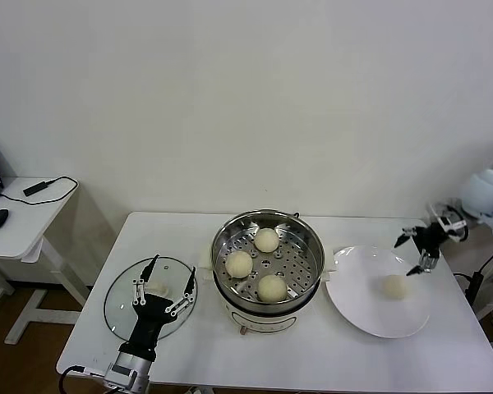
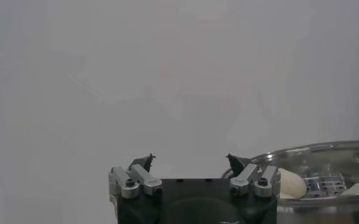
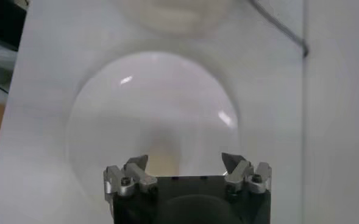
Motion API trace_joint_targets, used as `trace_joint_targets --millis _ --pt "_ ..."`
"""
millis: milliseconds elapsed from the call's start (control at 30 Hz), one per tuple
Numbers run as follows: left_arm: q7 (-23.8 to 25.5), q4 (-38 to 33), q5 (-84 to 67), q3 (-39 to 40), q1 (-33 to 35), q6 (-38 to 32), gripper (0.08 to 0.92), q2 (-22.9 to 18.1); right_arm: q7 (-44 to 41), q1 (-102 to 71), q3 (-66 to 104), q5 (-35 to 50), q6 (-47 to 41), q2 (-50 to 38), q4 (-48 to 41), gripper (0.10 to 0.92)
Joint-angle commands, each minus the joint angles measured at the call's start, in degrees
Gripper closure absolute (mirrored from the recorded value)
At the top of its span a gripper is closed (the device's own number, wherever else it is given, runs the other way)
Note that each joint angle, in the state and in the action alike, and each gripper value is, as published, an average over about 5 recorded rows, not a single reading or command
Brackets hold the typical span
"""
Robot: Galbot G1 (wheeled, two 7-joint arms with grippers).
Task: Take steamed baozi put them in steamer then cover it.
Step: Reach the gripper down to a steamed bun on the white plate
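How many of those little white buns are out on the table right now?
4. Three sit in the steamer: one at the back, one on the left, one at the front. The fourth lies on the plate, below the right claw.

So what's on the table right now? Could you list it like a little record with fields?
buns in steamer: three baozi on the perforated tray
bun left: one baozi on the white plate
glass lid: flat on the table, left of the steamer
left claw: open, over the lid
right claw: open, above the plate by the last bun
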Motion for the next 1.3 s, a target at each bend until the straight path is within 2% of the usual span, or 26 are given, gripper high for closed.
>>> trace_joint_targets --millis 33,833,1100,1300 --pt "-0.03 0.0 0.01 -0.18 0.1 -0.12 0.177 -0.11 5.99 -10.03 4.06 -2.81 -3.34 0.98 -4.32 0.203" --pt "-0.03 0.61 -0.35 -0.9 0.31 -0.7 0.177 0.02 6.43 -10.05 2.67 -2.77 -4.15 6.11 -8.12 0.207" --pt "0.04 0.47 -0.58 -0.61 0.16 -0.79 0.177 -0.01 6.7 -9.52 2.37 -2.24 -4.45 5.49 -6.75 0.305" --pt "-0.01 -0.1 -0.59 -0.51 0.18 -0.77 0.177 0.17 5.24 -3.71 -0.46 -0.42 -5.06 3.33 -2.22 0.377"
